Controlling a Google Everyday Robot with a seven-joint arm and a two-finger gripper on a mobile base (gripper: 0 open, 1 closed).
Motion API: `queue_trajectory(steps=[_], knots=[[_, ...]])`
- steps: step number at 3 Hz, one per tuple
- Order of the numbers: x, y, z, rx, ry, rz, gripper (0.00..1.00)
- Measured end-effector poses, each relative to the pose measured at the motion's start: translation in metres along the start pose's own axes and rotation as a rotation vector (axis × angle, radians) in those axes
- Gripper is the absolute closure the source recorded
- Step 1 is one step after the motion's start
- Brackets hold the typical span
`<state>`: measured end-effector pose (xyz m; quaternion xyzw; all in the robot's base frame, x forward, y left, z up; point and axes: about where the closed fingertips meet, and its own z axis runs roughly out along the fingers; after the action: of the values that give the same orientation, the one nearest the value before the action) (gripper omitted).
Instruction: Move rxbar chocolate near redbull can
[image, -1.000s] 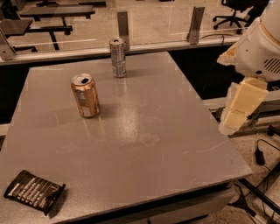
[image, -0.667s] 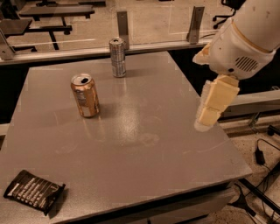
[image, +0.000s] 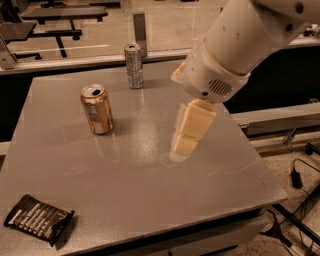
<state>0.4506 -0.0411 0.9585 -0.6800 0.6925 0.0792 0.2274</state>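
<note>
Logging pincer (image: 181, 149) hanging tip-down over the bench (image: 125, 195), a little right of centre; how near the surface, touching it or not, unclear. Not managing to tell from this angle whether spread or pressed together. Noting rxbar chocolate (image: 37, 225) lying flat at the near left corner of the bench, well apart from the pincer. Noting redbull can (image: 133, 66) standing upright near the far edge, well apart from the bar. Seeing gold soda can (image: 97, 109) standing upright between those two, nearer the redbull can, dark opening showing on top.
</note>
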Motion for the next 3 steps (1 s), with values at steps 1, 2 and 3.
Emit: queue_trajectory(steps=[1,2,3], knots=[[-0.036,0.015,0.030,-0.020,-0.015,-0.037,0.00],[-0.065,0.027,0.059,-0.044,-0.033,-0.058,0.00],[-0.091,0.039,0.095,-0.068,-0.082,-0.049,0.00]])
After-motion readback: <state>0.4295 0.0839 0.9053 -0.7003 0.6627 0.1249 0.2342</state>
